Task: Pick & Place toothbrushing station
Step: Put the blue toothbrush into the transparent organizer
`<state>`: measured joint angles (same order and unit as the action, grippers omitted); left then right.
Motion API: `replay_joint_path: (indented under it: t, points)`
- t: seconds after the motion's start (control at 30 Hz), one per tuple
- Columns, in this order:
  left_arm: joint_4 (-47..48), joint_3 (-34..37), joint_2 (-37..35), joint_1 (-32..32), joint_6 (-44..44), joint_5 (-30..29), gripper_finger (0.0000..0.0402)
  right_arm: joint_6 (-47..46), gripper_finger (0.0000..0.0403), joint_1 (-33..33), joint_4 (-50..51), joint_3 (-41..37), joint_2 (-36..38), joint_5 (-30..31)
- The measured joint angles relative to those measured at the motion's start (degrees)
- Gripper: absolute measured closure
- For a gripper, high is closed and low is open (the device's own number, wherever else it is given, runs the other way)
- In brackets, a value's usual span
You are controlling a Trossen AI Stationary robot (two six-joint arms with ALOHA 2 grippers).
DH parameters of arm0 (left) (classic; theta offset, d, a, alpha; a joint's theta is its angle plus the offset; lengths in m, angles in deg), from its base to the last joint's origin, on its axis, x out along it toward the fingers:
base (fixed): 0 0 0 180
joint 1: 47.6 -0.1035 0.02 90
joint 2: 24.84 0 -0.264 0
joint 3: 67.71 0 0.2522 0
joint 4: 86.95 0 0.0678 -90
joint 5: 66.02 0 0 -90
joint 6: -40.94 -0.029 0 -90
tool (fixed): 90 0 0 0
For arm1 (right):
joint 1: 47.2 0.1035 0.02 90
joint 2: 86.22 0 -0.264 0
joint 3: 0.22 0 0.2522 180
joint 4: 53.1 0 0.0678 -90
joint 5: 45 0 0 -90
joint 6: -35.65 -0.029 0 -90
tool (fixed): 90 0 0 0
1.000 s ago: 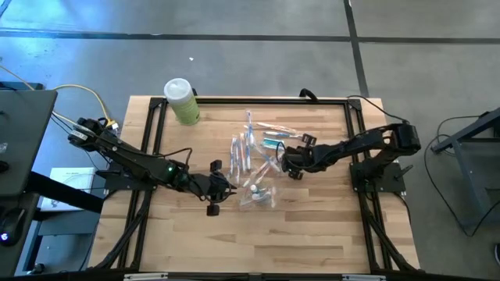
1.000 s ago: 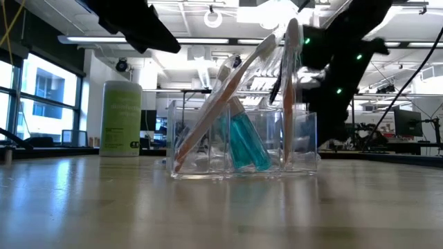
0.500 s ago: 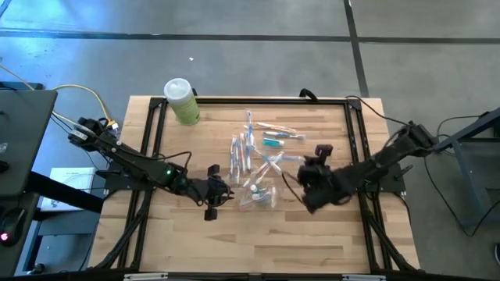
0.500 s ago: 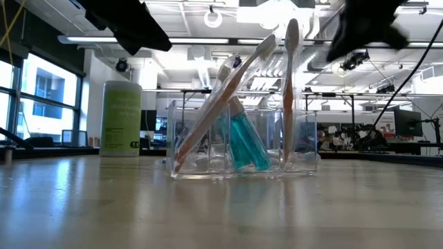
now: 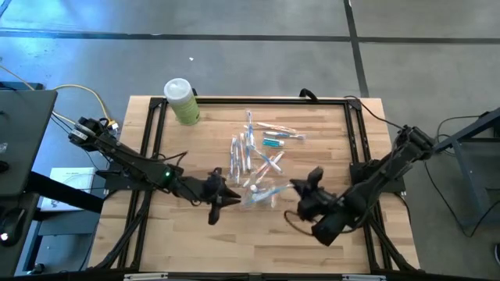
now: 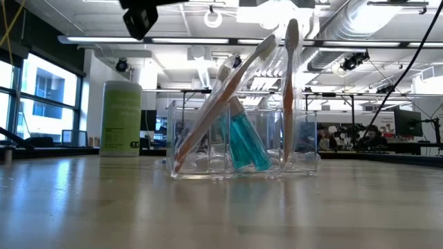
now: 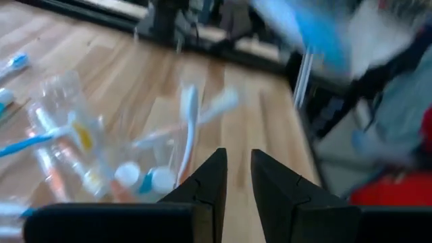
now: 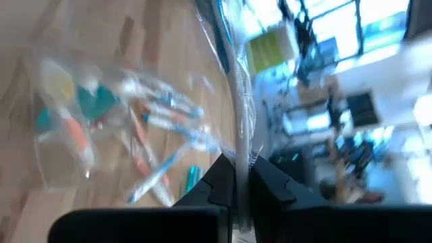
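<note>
High view: wooden tabletop with clear plastic holder near centre, between both claws. Loose toothbrush-like sticks scattered just beyond holder, teal and orange parts visible. Light-green bottle upright at far left corner. Left claw just beside holder on its left; fingers slightly parted with narrow gap, gripping nothing. Right claw near holder's right side, clenched on a thin clear stick rising between its fingers. Low view: holder upright on tabletop, two sticks leaning inside, a third upright, teal piece at base; bottle standing behind to one side. Wrist views: holder and sticks blurred, lying ahead of each claw.
</note>
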<state>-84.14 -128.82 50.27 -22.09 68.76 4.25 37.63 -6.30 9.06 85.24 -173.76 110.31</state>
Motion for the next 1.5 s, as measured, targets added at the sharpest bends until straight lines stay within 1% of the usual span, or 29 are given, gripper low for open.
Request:
replay_joint_path:
  t: [0.07,0.13,0.27,0.37,0.43,0.57,0.7,0.77,1.1,1.2,1.3,1.43,1.5]
  points:
    - [-2.26,0.00,-0.02,-0.39,1.97,0.04,0.0336,8.33,0.0387,0.14,-7.22,0.01,-1.88,1.32]
    - [-3.02,0.00,-1.01,-0.79,3.68,1.84,0.0336,16.29,0.0387,0.21,-13.04,0.01,-4.00,2.99]
    - [-2.16,-0.10,-5.56,-2.14,9.99,9.50,0.0336,29.15,0.0387,0.81,-23.32,-0.01,-7.43,7.15]
    - [-0.10,-0.11,-8.10,-2.97,12.70,13.43,0.0336,36.32,0.0387,1.37,-29.50,-0.01,-8.74,7.90]
    - [1.08,-0.11,-9.05,-3.42,13.53,14.48,0.0336,39.79,0.0387,1.56,-32.61,-0.01,-9.32,7.75]
    - [1.99,-0.09,-8.65,-4.53,14.23,15.96,0.0336,45.26,0.0386,1.27,-37.27,-0.01,-9.48,8.06]
    - [2.18,-0.09,-7.26,-6.00,15.94,17.91,0.0336,49.32,0.0386,0.27,-41.38,-0.01,-9.46,7.97]
    - [2.21,-0.09,-6.58,-6.69,15.86,18.24,0.0336,50.28,0.0386,-0.29,-41.80,-0.01,-9.46,8.12]
    - [1.07,-0.09,-5.31,-7.49,11.85,18.05,0.0336,50.36,0.0386,-1.26,-41.72,-0.01,-9.46,7.09]
    - [-1.09,-0.08,-4.71,-7.04,9.70,17.98,0.0336,50.37,0.0386,-1.26,-41.73,-0.01,-9.46,5.66]
    - [-5.15,-0.04,-3.66,-6.48,9.75,18.49,0.0336,50.27,0.0386,-1.59,-41.72,-0.01,-9.46,3.91]
    - [-9.59,-0.04,-2.28,-6.16,10.15,22.14,0.0336,50.36,0.0386,-2.28,-41.69,-0.03,-9.46,3.33]
    - [-10.22,-0.04,-1.68,-6.15,10.20,23.71,0.0336,50.40,0.0386,-2.75,-41.72,-0.03,-9.46,3.44]
